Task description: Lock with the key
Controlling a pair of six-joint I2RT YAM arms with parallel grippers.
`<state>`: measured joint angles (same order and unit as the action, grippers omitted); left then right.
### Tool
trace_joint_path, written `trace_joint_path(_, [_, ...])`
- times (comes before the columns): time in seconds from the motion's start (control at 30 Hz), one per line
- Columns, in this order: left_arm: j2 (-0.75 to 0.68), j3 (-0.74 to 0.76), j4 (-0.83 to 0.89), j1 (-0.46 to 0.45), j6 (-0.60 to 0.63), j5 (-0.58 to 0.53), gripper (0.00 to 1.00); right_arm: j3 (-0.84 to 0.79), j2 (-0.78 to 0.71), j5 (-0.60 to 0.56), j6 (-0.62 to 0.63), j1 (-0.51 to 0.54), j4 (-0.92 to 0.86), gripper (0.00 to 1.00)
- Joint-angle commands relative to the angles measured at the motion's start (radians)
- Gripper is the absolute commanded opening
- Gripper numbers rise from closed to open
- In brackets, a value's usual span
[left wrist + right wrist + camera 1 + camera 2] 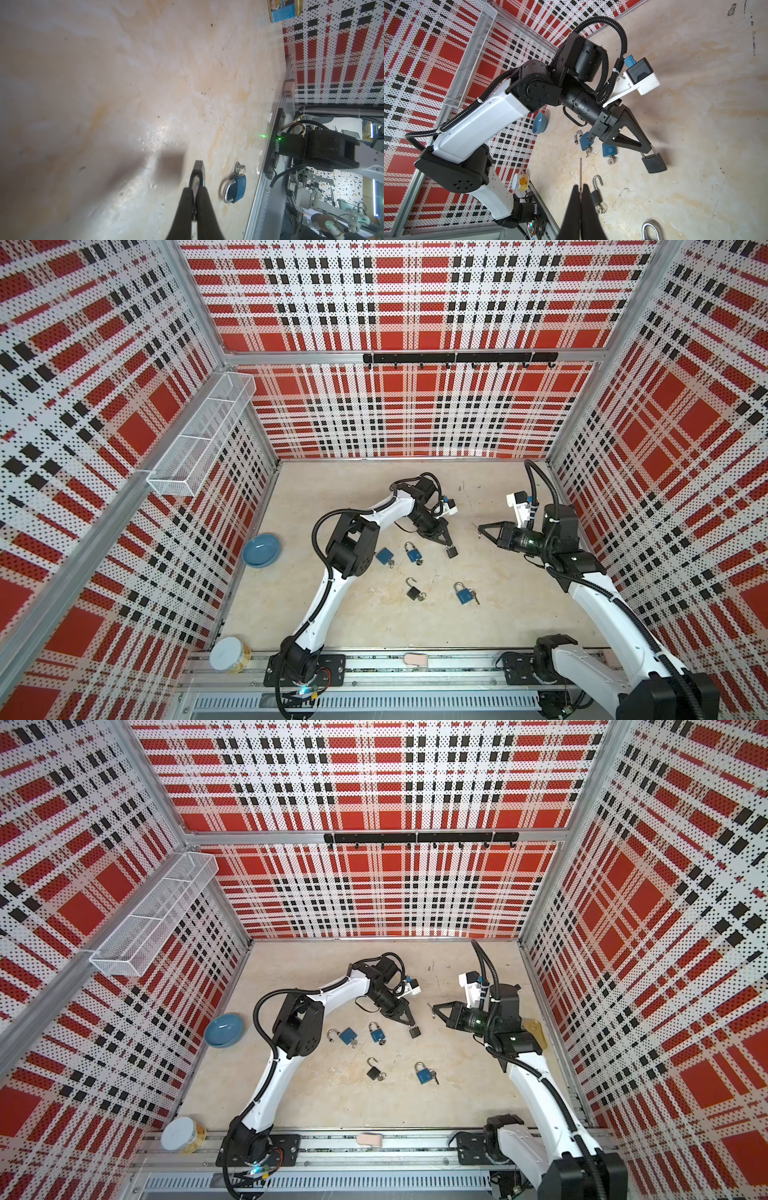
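Note:
My left gripper (446,544) is shut on the shackle of a black padlock (452,551), which hangs from its tips just above the table's middle. The right wrist view shows that padlock (654,163) tilted under the left fingers. In the left wrist view the padlock (198,172) shows edge-on past the left gripper (195,188). My right gripper (480,529) is shut on a thin metal key (580,170), whose blade sticks out beyond the tips and points at the left gripper. A gap of bare table separates the key (475,526) from the padlock.
Other padlocks lie in front: a blue one (385,556) with an open shackle, a blue one (412,552), a black open one (414,592) and a blue shut one (463,593). A blue bowl (262,551) sits left, a can (228,654) at the front left.

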<state>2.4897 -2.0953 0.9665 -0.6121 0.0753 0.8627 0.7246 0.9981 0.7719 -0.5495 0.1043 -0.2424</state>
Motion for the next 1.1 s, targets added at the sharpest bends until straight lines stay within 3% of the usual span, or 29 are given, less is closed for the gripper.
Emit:
trace_joint_path(0.0, [0.043,-0.066,0.083,0.016,0.050,0.019,0.00,-0.004,0.014,-0.014,0.021,-0.001,0.033,0.00])
trace_joint_path(0.33, [0.126,-0.192,0.168,0.039,0.090,0.022,0.00,-0.011,0.054,-0.028,0.019,-0.002,0.050,0.00])
trace_joint_path(0.43, [0.127,-0.197,0.168,0.039,0.093,0.010,0.33,-0.015,0.060,-0.035,0.018,-0.001,0.054,0.00])
trace_joint_path(0.5, [0.124,-0.199,0.160,0.041,0.096,-0.001,0.38,-0.018,0.063,-0.045,0.019,0.000,0.050,0.00])
trace_joint_path(0.53, [0.120,-0.199,0.152,0.040,0.087,-0.011,0.46,-0.019,0.066,-0.050,0.022,0.001,0.049,0.00])
trace_joint_path(0.63, [0.097,-0.191,0.100,0.041,0.043,-0.056,0.48,-0.021,0.075,-0.096,0.036,0.015,0.034,0.00])
trace_joint_path(0.8, [-0.011,-0.079,-0.098,0.054,-0.081,-0.118,0.49,-0.004,0.106,-0.205,0.088,0.069,-0.012,0.00])
trace_joint_path(0.93, [-0.146,0.086,-0.299,0.089,-0.214,-0.149,0.49,0.024,0.164,-0.289,0.136,0.124,-0.022,0.00])
trace_joint_path(1.07, [-0.316,0.298,-0.534,0.125,-0.355,-0.166,0.49,0.025,0.249,-0.302,0.137,0.143,0.040,0.00])
